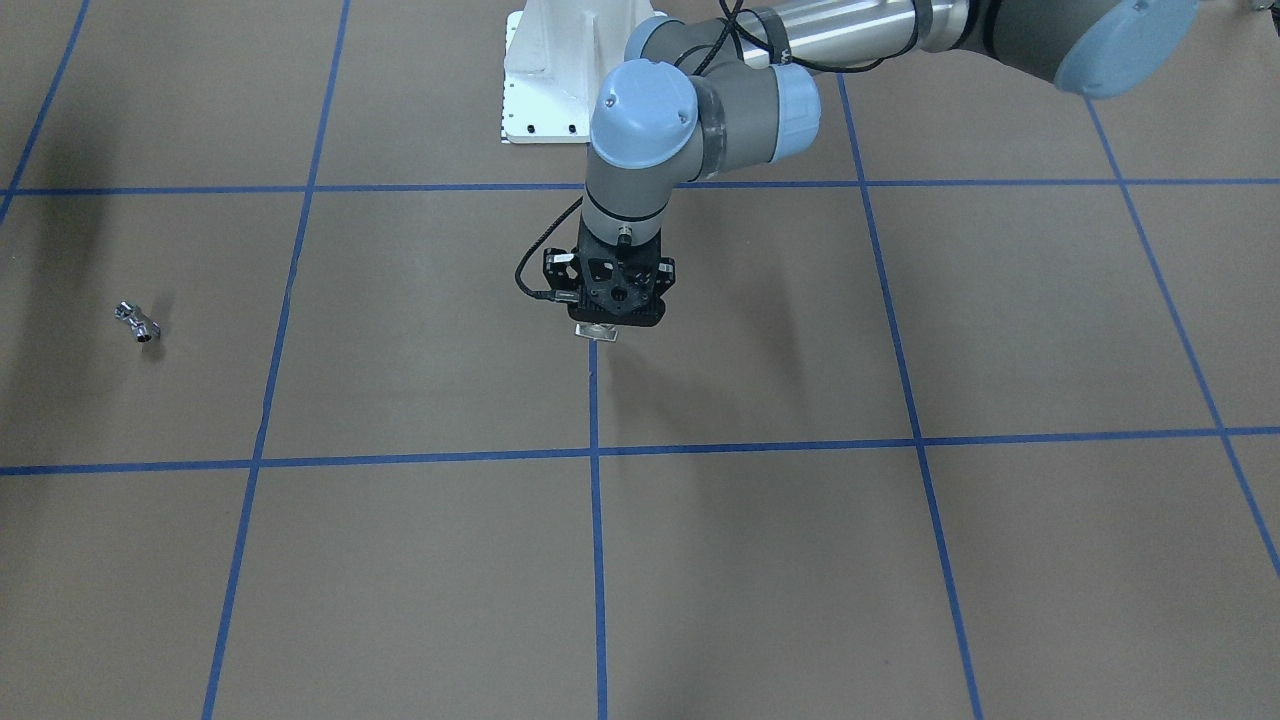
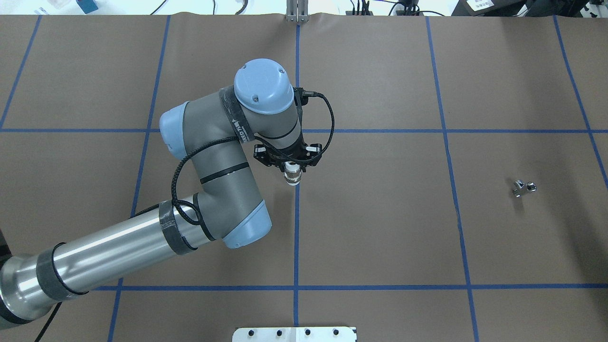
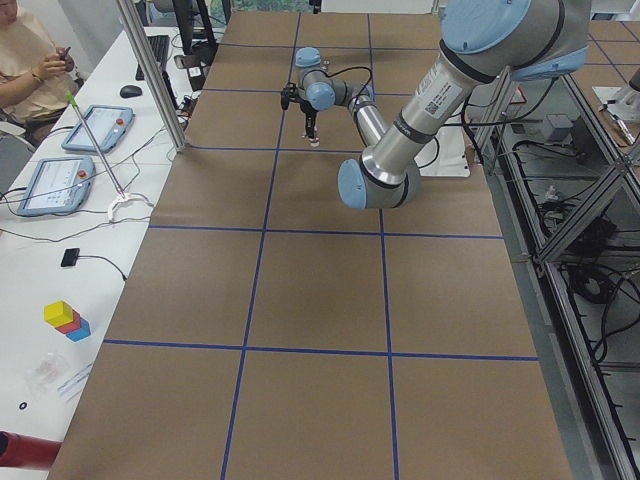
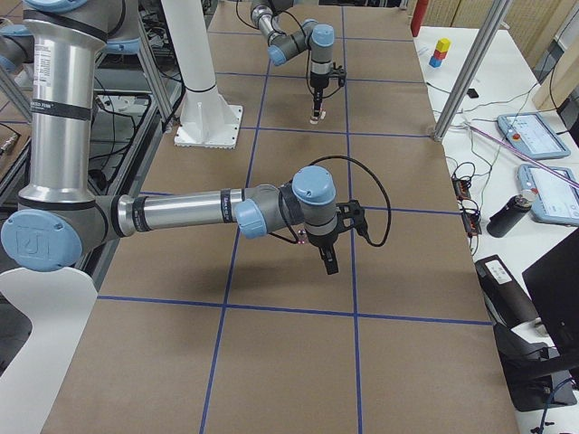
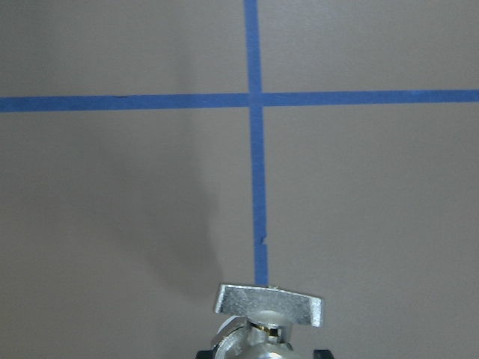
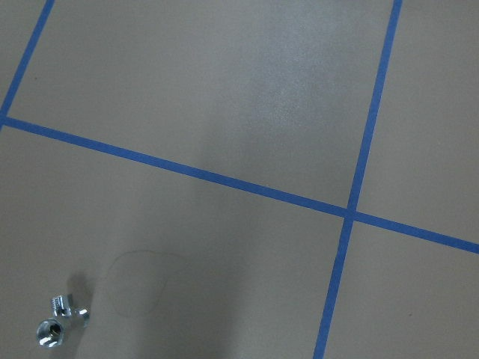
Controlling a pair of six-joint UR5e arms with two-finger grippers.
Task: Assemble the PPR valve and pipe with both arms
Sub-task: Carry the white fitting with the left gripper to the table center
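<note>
Overhead centre: left gripper (image 2: 290,165) is clamping the PPR valve (image 2: 293,177); pipe (image 2: 523,187) is lying far right. Right gripper (image 4: 327,259): open and empty.

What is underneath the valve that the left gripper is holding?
Brown table covering with a blue tape line running right beneath the PPR valve. The left gripper covers the valve's top; there is a gap below.

Bright, even overhead light; most views sharp. Soft diffuse shadow on the brown surface (image 1: 760,560) just beside the left fingers (image 5: 322,353). PPR valve (image 5: 269,305) base slightly soft, close to lens. Pale sheen patch in right wrist view; glints on the pipe (image 6: 52,331).
</note>
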